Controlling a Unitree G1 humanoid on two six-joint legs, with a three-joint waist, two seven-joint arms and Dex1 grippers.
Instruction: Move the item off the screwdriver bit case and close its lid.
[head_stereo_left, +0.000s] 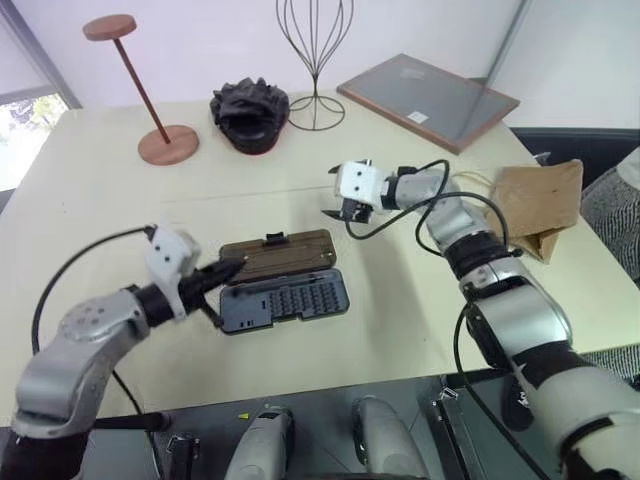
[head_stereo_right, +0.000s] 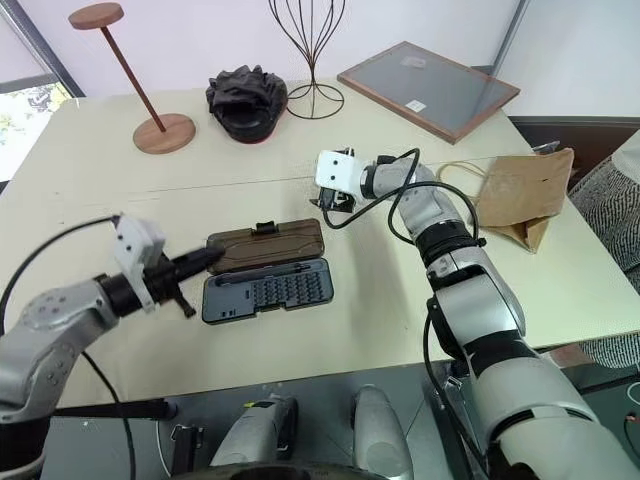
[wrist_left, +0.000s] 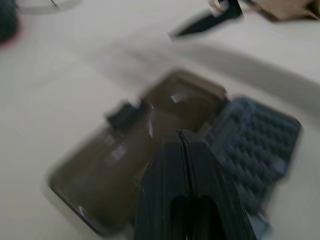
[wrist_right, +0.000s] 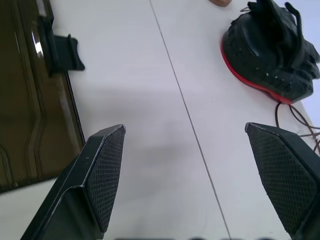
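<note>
1. Paper bag (head_stereo_left: 535, 205) is off the case now, lying flat on the tabletop (head_stereo_left: 400, 320) at the robot's far right, string handles toward the middle. Well apart from the case, so that half of the job looks done.
2. Bit case (head_stereo_left: 285, 297) sits centre-front, wide open: grey tray w/ rows of bits nearest the robot, brown lid (head_stereo_left: 278, 253) folded flat behind it, latch tab on its far long edge. Lid not yet closed.
3. Left gripper (head_stereo_left: 225, 267) is well above the left end of the lid, jaws pressed together into one narrow point. Looks like a wedge for getting under the lid edge and flipping it over the hinge. The tip hovers above the lid, not touching it.
4. Right gripper (head_stereo_left: 345, 210) hovers above bare tabletop between case and bag, jaws wide apart, nothing between them. Empty, so it's free to help press the lid down or just keep clear.
5. Back of the tabletop: black ruffled lump (head_stereo_left: 249, 113), wire stand (head_stereo_left: 315, 60), wooden stand (head_stereo_left: 145, 85), framed grey board (head_stereo_left: 428, 100). All well apart from the case, no obstruction to the lid's swing.
6. Risk as I read it: case is light, may slide when the lid gets pushed.
</note>
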